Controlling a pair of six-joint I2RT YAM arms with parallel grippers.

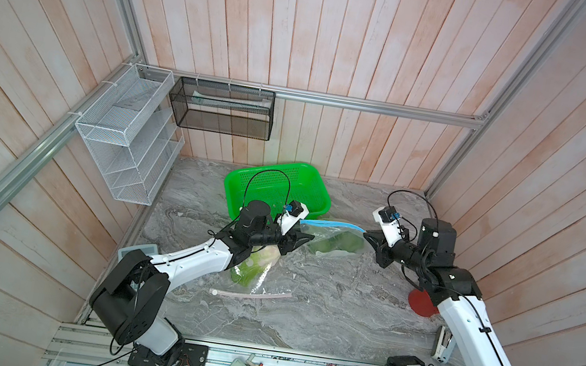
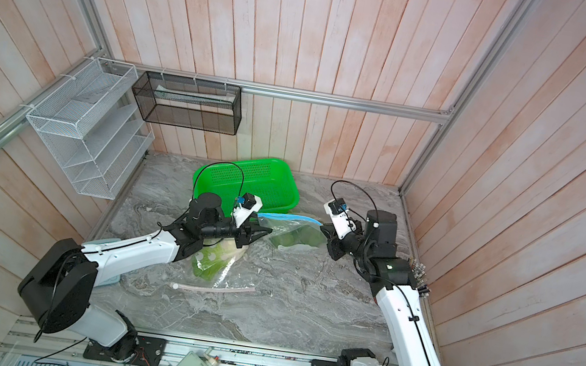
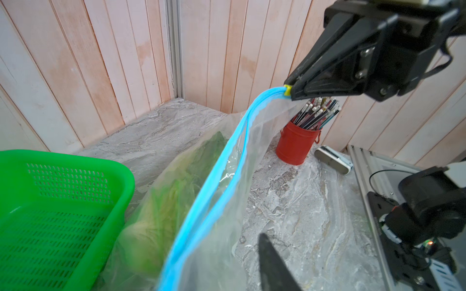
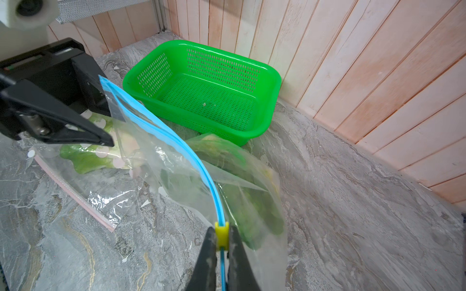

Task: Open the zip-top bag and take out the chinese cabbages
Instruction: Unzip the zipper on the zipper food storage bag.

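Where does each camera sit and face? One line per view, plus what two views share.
Top views: high over the front, looking down at the table; both arms show.
Left wrist: on the left arm, facing over the bag to the right gripper; one own finger.
Right wrist: on the right arm, facing the basket and left gripper; own fingers pinch the slider.
Shared: both wrist views show bag, basket.

cabbages [image 1: 342, 242] in bag [image 1: 332, 223], basket [image 1: 301, 193] behind it, L

Right gripper [image 4: 222, 235] pinched closed; left gripper [image 4: 109, 128] faces it, jaws parted.
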